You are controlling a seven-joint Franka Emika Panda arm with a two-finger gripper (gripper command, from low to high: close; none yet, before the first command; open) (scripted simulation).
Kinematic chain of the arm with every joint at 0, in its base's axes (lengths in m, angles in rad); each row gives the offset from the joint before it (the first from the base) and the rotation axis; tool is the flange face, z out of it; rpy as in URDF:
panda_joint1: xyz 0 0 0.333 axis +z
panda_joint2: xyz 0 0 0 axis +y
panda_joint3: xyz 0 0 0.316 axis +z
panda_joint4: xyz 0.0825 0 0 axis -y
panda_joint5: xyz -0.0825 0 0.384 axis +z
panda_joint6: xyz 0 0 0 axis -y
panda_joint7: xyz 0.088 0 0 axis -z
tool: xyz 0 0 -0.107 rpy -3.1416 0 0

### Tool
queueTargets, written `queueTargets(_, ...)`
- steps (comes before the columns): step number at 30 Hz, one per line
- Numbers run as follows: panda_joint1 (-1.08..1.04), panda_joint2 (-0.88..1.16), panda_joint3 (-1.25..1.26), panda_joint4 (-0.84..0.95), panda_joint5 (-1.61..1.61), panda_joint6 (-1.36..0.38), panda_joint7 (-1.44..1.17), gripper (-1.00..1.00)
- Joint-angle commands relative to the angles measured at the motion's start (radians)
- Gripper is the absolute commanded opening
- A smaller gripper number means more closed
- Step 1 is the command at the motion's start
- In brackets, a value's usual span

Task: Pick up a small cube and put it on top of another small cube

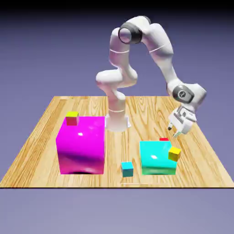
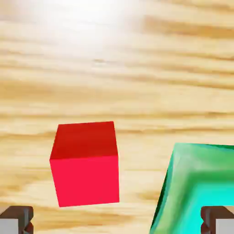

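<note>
The tiny red cube (image 2: pixel 85 163) lies on the wood, large in the hand view, left of middle; in the exterior view only its top (image 1: pixel 163 139) peeks out behind the big cyan block (image 1: pixel 157 157). My gripper (image 1: pixel 175 133) hovers just above and to the exterior view's right of it, jaws open and holding nothing. One grey fingertip (image 2: pixel 16 220) shows at the hand view's bottom left, the other at bottom right. The tiny teal cube (image 1: pixel 127 169) sits near the table's front edge, left of the cyan block.
The cyan block's corner (image 2: pixel 199 187) is close to the red cube. A tiny yellow cube (image 1: pixel 174 153) rests on top of the cyan block, at its right edge. A big magenta block (image 1: pixel 81 144) stands at the left with a tiny yellow cube (image 1: pixel 72 118) on top.
</note>
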Motion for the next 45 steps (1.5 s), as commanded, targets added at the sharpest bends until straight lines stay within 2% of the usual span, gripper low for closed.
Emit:
queueTargets(1, 0.01, 0.034, -0.028, -0.002, -0.043, 0.021, 0.028, 0.0)
queueTargets(5, 0.047, 0.165, -0.136, -0.007, -0.208, 0.1, 0.136, 0.0)
queueTargets(6, 0.047, 0.165, -0.136, -0.007, -0.208, 0.1, 0.136, -1.0)
queueTargets(13, -0.019, 0.011, -0.009, 0.012, 0.041, -0.01, -0.034, -1.0)
queueTargets(27, -0.286, -0.141, -0.158, -0.007, 0.65, -0.156, 0.105, -1.0)
queueTargets(35, -0.28, -0.078, -0.446, 0.197, 0.656, -0.22, 0.037, -1.0)
queueTargets(41, -0.172, 0.045, -0.661, 0.398, 0.437, -0.229, -0.077, -1.0)
queueTargets(43, -0.153, 0.063, -0.667, 0.412, 0.404, -0.226, -0.088, -1.0)
queueTargets(45, -0.158, 0.105, -0.676, 0.366, 0.387, -0.139, -0.075, -1.0)
